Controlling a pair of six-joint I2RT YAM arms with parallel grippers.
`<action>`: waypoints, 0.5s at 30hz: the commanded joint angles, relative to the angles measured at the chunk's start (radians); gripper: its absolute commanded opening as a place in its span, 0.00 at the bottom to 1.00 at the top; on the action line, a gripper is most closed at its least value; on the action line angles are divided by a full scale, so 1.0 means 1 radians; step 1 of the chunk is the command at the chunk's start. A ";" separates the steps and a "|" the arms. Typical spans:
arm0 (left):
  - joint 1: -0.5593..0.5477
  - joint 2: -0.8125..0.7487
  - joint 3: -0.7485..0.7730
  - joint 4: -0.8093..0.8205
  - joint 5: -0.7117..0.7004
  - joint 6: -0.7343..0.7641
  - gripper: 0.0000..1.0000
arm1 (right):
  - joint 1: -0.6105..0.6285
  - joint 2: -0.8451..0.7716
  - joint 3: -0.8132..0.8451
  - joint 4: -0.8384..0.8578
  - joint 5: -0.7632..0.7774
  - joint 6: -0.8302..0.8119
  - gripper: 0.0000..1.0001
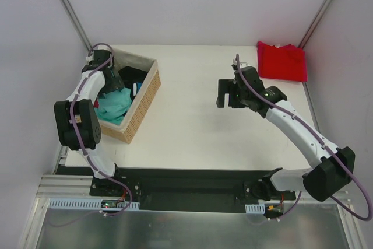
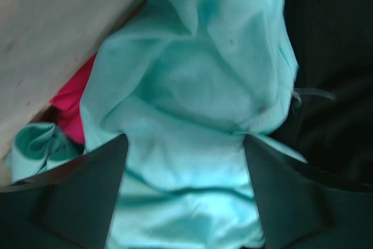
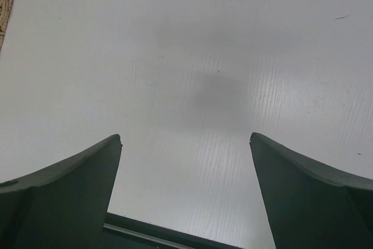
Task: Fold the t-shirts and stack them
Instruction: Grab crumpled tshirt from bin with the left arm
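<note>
The teal mint-green t-shirt (image 1: 115,104) lies crumpled in the wicker basket (image 1: 145,97) at the left. My left gripper (image 1: 114,81) is down in the basket, open, with the teal shirt (image 2: 192,86) bunched between and under its fingers (image 2: 87,190); the jaws stand wide apart around the cloth. The red t-shirt (image 1: 282,61) lies folded flat at the table's back right corner. My right gripper (image 1: 225,94) hangs open and empty over bare table (image 3: 192,56) right of the middle, apart from the red shirt.
A black garment (image 2: 329,86) lies in the basket right of the teal shirt, and it also shows in the top view (image 1: 133,76). A magenta-pink garment (image 2: 73,106) peeks out at the left under the teal cloth. The basket's pale liner wall (image 2: 52,27) is close by.
</note>
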 commanded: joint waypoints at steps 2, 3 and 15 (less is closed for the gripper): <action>0.018 0.091 0.079 0.007 -0.058 -0.006 0.48 | 0.005 -0.065 -0.008 -0.009 0.020 -0.023 0.97; 0.027 0.099 0.083 0.010 -0.056 -0.011 0.38 | 0.007 -0.064 -0.008 -0.005 0.016 -0.020 0.97; 0.055 0.004 0.088 0.064 0.045 -0.014 0.00 | 0.013 -0.047 -0.021 0.011 0.000 -0.013 0.97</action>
